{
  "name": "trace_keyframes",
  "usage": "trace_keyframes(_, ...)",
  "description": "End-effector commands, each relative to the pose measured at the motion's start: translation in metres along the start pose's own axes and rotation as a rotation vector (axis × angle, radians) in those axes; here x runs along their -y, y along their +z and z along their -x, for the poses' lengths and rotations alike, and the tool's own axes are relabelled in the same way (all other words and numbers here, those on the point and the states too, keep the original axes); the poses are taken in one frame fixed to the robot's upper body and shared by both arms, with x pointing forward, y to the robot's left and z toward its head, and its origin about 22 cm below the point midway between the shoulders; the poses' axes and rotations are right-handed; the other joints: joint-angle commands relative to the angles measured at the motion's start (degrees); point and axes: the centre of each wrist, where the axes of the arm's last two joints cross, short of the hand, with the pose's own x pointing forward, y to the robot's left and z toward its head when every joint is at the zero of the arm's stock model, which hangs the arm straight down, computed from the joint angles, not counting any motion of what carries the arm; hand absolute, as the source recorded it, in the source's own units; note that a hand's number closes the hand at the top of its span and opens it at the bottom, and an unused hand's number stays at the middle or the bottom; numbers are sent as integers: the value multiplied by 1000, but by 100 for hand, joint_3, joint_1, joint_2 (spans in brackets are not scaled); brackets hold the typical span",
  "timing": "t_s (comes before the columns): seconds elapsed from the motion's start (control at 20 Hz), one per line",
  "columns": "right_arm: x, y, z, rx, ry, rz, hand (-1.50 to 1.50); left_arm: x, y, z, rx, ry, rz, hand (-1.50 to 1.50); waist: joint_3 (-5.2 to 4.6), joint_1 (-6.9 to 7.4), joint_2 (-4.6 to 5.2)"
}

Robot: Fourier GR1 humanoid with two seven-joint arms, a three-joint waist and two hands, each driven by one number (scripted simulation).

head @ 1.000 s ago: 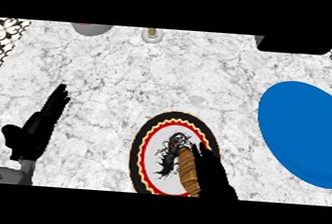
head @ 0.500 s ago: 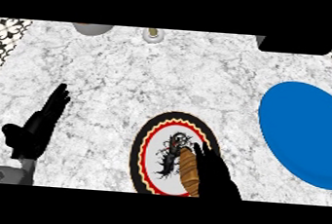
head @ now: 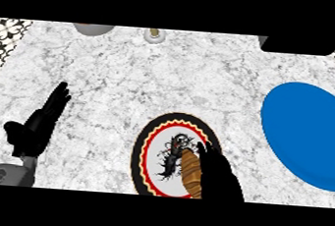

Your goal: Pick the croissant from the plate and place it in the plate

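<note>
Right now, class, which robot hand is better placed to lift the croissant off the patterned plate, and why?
The right robot hand: it lies beside the croissant on the patterned plate. The left robot hand rests open, well to the left.

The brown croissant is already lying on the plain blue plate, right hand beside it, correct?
Not quite: the head view shows the brown croissant on the patterned plate with the red and black rim, right hand beside it. The plain blue plate holds nothing.

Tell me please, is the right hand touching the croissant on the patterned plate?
Touching. In the head view the right hand lies directly against the right side of the croissant on the patterned plate, with no gap showing between them.
</note>
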Motion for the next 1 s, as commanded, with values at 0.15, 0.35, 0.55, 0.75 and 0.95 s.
trace_keyframes(0.15,-29,-23,6,-78,70,-17,-150,-3,12,2,11,-13,10,0,1,7,-2)
trace_keyframes(0.35,-9,-45,0,-98,93,-32,-150,7,8,-4,-16,0,-5,0,1,10,0)
trace_keyframes(0.55,-36,-74,11,-78,59,-43,-150,-1,9,-7,13,6,15,0,2,21,3)
trace_keyframes(0.75,-39,-47,21,1,89,-99,150,5,16,2,-20,6,5,0,1,4,-3)
trace_keyframes(0.95,-43,-53,0,25,83,-97,150,20,12,8,-4,3,10,0,1,8,-1)
